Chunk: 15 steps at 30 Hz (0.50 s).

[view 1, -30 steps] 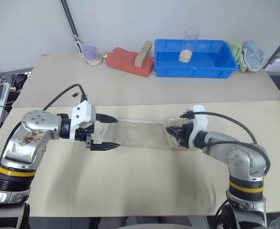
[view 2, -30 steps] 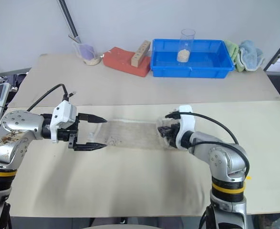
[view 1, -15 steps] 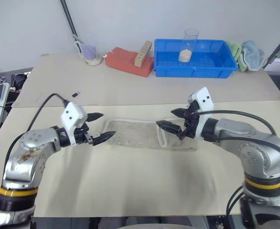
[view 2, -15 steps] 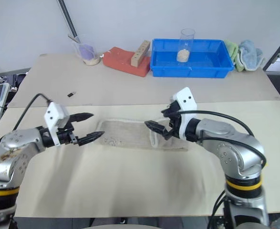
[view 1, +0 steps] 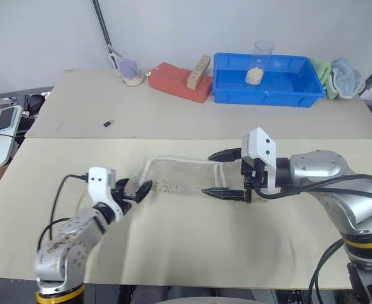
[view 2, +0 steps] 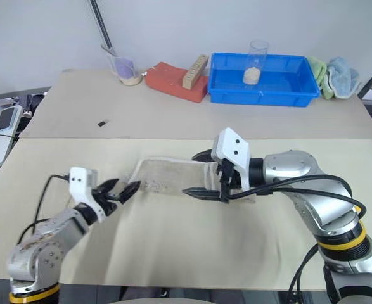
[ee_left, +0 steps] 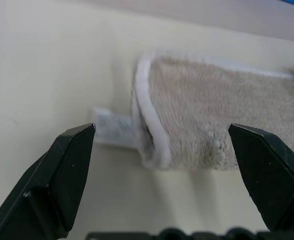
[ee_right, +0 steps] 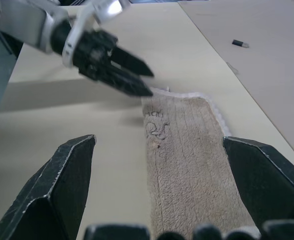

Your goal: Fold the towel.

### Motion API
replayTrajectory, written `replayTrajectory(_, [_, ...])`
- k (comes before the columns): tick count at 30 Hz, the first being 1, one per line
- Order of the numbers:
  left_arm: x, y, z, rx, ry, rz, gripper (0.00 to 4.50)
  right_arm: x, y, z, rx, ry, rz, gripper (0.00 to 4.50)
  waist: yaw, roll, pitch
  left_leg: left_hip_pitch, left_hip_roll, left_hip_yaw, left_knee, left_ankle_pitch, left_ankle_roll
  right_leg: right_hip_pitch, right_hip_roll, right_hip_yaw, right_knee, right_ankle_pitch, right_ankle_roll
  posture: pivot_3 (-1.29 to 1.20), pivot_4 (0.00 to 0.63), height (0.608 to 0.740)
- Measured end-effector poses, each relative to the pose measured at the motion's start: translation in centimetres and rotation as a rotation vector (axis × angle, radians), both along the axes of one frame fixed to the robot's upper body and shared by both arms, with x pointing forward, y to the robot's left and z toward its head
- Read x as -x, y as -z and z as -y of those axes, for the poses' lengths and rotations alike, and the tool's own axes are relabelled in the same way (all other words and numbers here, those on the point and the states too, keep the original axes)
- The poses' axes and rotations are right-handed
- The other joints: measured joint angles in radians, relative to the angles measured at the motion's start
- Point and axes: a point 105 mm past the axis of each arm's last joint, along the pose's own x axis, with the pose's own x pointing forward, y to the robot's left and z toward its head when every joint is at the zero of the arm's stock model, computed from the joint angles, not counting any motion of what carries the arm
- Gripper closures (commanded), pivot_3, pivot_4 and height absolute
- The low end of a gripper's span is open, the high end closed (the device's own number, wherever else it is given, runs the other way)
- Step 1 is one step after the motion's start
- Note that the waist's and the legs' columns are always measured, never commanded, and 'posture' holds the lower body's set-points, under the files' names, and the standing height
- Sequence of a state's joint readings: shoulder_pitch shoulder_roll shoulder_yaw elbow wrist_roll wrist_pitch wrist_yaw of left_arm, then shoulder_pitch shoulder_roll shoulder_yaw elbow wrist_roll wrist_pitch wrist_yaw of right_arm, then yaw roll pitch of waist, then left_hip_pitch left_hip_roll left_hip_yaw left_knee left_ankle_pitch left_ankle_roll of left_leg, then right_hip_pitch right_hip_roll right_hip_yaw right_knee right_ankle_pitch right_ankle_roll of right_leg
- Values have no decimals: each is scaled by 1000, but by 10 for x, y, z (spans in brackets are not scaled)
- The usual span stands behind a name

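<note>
Moved: the right hand lets go and rises; the open left hand moves lower.
Left hand (view 1: pixel 137 190): open, low, just off the towel's left end.
Towel (view 1: pixel 179 177): folded narrow strip flat on the table (view 1: pixel 192 247).
Right hand (view 1: pixel 225 173): open, above its right end.
Left: likely another fold.

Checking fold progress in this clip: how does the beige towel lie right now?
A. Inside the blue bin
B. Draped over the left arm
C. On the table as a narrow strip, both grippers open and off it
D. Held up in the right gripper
C: the towel lies flat on the table as a long narrow strip, with the left gripper and right gripper open and holding nothing.
</note>
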<state>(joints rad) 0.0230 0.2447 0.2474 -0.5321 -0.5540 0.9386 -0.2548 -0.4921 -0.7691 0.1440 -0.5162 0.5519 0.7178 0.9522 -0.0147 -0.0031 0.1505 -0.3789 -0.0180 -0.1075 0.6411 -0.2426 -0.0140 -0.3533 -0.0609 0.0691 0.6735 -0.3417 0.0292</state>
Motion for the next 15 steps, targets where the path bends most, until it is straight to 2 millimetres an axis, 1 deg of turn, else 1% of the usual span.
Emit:
replayTrajectory(6, [-15,2,9,23,-39,-51,0,-1,0,5,20,-21,-8,41,1,0,0,0,0,2,0,0,0,1,0,0,0,0,0,0,150,740])
replayTrajectory(7, [-18,2,10,15,-44,-62,243,-2,-2,6,22,-22,-6,12,0,0,0,1,0,2,0,0,0,1,0,0,0,0,0,0,150,740])
replayTrajectory(9, [-21,3,12,10,-48,-74,786,-2,-5,6,25,-26,3,0,1,0,0,1,0,2,0,0,0,1,0,0,0,0,0,0,150,740])
replayTrajectory(11, [-24,4,14,14,-57,-102,1684,-2,-11,5,22,-43,9,0,1,0,-1,1,0,2,0,0,0,2,0,0,-1,0,0,0,150,740])
replayTrajectory(12, [-25,5,15,14,-56,-111,2228,-2,-12,5,22,-45,10,0,1,0,-1,1,0,2,0,0,0,2,0,0,-1,0,0,0,150,740])
replayTrajectory(13, [-25,5,16,12,-55,-120,2614,-2,-14,4,24,-45,11,0,2,0,-1,1,-1,2,0,0,0,2,0,0,-1,0,0,0,150,740])
replayTrajectory(15, [-24,7,17,1,-56,-145,3671,-1,-19,3,19,-53,8,0,6,0,-1,0,-1,2,0,0,0,2,-1,0,-2,0,0,0,150,740])
